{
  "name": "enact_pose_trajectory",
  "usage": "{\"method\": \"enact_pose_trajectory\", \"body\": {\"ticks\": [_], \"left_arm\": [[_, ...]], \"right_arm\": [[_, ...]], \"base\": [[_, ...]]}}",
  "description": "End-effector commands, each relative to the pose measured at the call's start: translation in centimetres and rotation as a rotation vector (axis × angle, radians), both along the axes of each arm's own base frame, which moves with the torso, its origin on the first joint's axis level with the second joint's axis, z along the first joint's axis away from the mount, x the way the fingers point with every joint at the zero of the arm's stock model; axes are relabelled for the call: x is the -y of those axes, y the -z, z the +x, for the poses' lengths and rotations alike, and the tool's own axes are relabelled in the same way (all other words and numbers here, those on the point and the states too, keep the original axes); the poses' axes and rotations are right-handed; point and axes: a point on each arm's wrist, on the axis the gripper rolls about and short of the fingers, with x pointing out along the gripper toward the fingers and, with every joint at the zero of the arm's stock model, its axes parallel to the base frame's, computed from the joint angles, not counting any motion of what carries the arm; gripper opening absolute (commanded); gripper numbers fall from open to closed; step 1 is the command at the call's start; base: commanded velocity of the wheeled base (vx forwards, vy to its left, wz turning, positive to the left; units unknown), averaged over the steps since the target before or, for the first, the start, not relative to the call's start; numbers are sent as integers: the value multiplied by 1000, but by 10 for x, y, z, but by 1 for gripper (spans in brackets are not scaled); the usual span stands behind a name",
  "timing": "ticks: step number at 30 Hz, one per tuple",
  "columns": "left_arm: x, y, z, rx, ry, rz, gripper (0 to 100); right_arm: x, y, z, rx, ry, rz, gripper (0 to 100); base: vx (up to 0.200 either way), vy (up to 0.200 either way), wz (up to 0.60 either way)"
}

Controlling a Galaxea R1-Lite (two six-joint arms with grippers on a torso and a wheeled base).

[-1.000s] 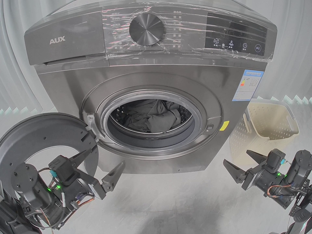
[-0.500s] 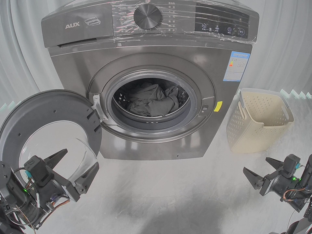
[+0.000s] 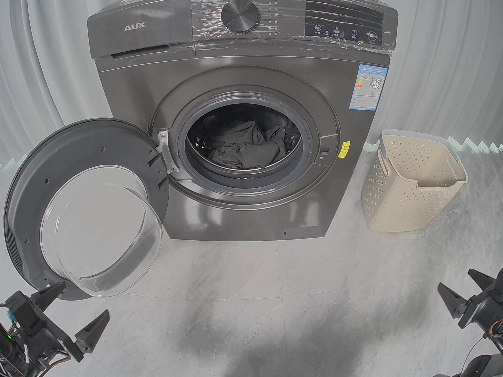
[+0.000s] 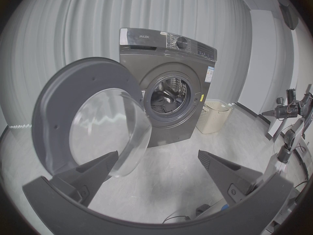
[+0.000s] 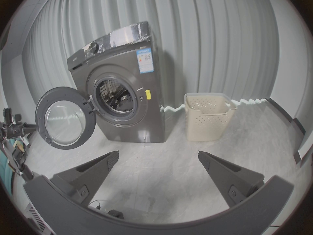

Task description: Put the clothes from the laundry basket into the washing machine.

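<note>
A grey front-loading washing machine (image 3: 241, 79) stands ahead with its round door (image 3: 86, 205) swung fully open to the left. Dark grey clothes (image 3: 243, 145) lie inside the drum. A cream perforated laundry basket (image 3: 414, 181) stands on the floor to the right of the machine; nothing shows above its rim. My left gripper (image 3: 78, 310) is open and empty at the lower left, well back from the door. My right gripper (image 3: 466, 286) is open and empty at the lower right, short of the basket. The machine (image 4: 169, 85) and the basket (image 5: 207, 116) also appear in the wrist views.
Pale marbled floor (image 3: 283, 299) stretches between me and the machine. White pleated curtains (image 3: 450, 53) hang behind the machine and the basket. The open door juts out over the floor on the left side.
The whole view has pulled back from the machine, which now looks smaller and farther. Both grippers now appear nearer the lower corners of the view, still open.
</note>
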Motion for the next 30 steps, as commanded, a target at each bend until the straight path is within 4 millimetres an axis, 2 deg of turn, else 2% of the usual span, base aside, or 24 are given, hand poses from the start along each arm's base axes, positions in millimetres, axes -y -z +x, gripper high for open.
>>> {"method": "enact_pose_trajectory", "body": {"ticks": [1, 5, 7, 10, 15, 19, 21, 26, 27, 30], "left_arm": [[-29, 16, -44, 122, -185, -59, 100], [-31, 22, -53, 143, -237, -78, 100], [-33, 34, -66, 155, -250, -84, 100], [-32, 39, -71, 165, -213, -101, 100], [-32, 39, -71, 168, -266, -108, 100], [-32, 39, -71, 171, -334, -113, 100], [-32, 39, -71, 174, -360, -107, 100], [-32, 39, -72, 184, -396, -101, 100], [-30, 40, -76, 229, -445, -102, 100], [-30, 41, -78, 248, -434, -109, 100]], "right_arm": [[26, 8, -51, 213, 144, 6, 100], [27, 17, -65, 248, 152, -5, 100], [28, 36, -78, 223, 146, -21, 100], [28, 37, -77, 185, 151, -18, 100], [28, 37, -77, 193, 141, -31, 100], [27, 37, -77, 183, 167, -46, 100], [25, 39, -81, 204, 233, -77, 100], [22, 39, -85, 266, 103, -123, 100], [22, 39, -85, 272, 77, -120, 100], [23, 39, -86, 261, 122, -125, 100]], "base": [[0, 0, 0], [0, 0, 0], [0, 0, 0], [0, 0, 0], [0, 0, 0], [0, 200, 0], [0, 200, 0], [0, 200, 0], [0, 200, 0], [0, 200, 0]]}}
